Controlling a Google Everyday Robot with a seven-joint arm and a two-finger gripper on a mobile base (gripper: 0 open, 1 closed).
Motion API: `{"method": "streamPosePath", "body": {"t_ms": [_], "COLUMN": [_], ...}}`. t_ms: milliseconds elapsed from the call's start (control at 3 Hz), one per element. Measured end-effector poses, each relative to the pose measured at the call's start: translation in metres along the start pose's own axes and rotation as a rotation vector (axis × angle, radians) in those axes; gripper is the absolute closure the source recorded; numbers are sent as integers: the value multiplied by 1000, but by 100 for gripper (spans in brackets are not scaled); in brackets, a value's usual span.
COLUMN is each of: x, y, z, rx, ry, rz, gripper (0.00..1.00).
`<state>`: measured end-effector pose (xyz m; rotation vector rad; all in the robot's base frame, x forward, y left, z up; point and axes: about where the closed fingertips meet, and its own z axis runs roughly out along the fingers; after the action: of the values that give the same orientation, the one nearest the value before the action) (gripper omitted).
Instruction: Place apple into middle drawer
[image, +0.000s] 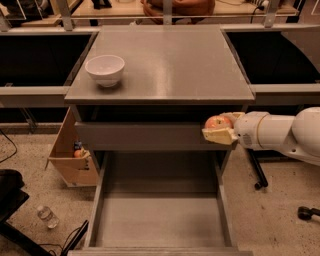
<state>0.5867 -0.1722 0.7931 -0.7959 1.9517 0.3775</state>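
Note:
The small red-orange apple (217, 121) is held in my gripper (220, 128), whose pale fingers are shut around it. The white arm reaches in from the right. The gripper hangs in front of the cabinet's right side, level with the flat grey front panel (140, 136), above the back right corner of the open middle drawer (160, 215). The drawer is pulled out wide, with low side walls and a bare grey floor.
A white bowl (105, 69) stands on the cabinet top (165, 60) at the left. A cardboard box (70, 155) sits on the floor left of the cabinet. A plastic bottle (47, 216) lies on the floor at the lower left.

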Motion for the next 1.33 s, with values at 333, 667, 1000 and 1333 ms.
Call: {"method": "streamPosePath", "body": {"t_ms": [333, 667, 1000, 1333], "x": [4, 69, 130, 169], "y": [9, 48, 77, 96], "z": [11, 47, 87, 130], "rx": [-13, -78, -124, -160], "ry": [33, 110, 115, 52], "rz": [-5, 32, 42, 59], "gripper": [100, 100, 100, 100]}}
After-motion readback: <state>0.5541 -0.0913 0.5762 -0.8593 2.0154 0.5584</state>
